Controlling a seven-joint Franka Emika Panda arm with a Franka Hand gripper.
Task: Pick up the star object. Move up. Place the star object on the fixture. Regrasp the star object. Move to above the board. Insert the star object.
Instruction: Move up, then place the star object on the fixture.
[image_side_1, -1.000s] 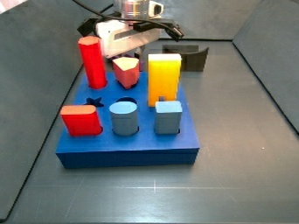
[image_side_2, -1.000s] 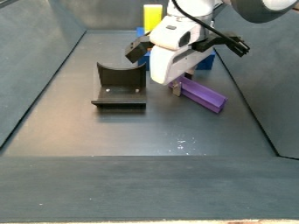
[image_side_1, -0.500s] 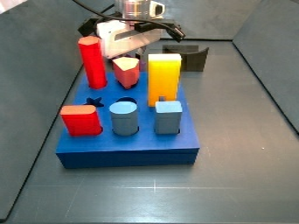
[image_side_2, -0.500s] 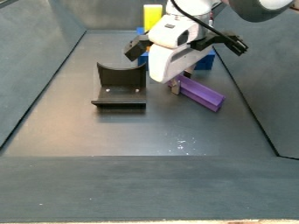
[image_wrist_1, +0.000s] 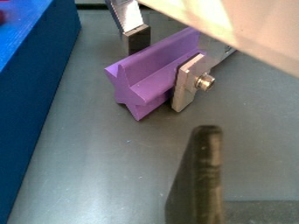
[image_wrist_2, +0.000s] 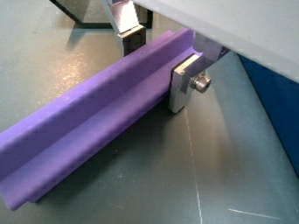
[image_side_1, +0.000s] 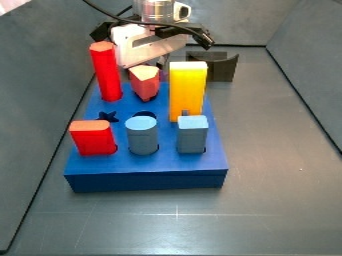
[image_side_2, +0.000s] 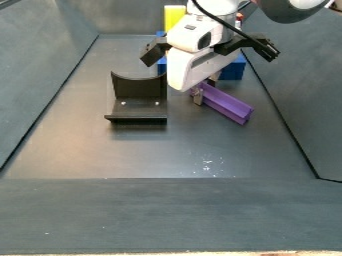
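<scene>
arm pose: you have the gripper (image_side_2: 203, 93) low at the floor, wrist pointing down, just beside the board's (image_side_1: 147, 168) far end; in a side view the white wrist housing hides most of the fingers.
jaws: closed on the star object (image_wrist_2: 100, 122); both wrist views show a silver finger plate (image_wrist_1: 188, 83) flat against one side of it and the other finger (image_wrist_2: 131, 39) against the opposite side.
star object: long purple peg, lying on its side on the floor, one end between the fingers, the rest reaching out past them (image_side_2: 227, 105); it lies next to the board, apart from the fixture.
fixture: dark L-shaped bracket on a base plate (image_side_2: 135, 99), standing on the floor across from the star object, with the gripper between them; you also see its dark edge in a wrist view (image_wrist_1: 200, 179).
surface: dark grey floor (image_side_2: 147, 165), with grey walls on all sides.
board: thick blue block, largest thing in view.
count on board: 1 tall red peg (image_side_1: 104, 70), 1 short red block (image_side_1: 91, 137), 1 tall yellow block (image_side_1: 187, 89), 1 short pink-orange peg (image_side_1: 144, 81), 2 light blue pegs, one round (image_side_1: 142, 134) and one squarish (image_side_1: 193, 134); 1 empty star-shaped hole (image_side_1: 110, 120) visible.
other counts: 1 star object, 1 fixture, 1 gripper.
</scene>
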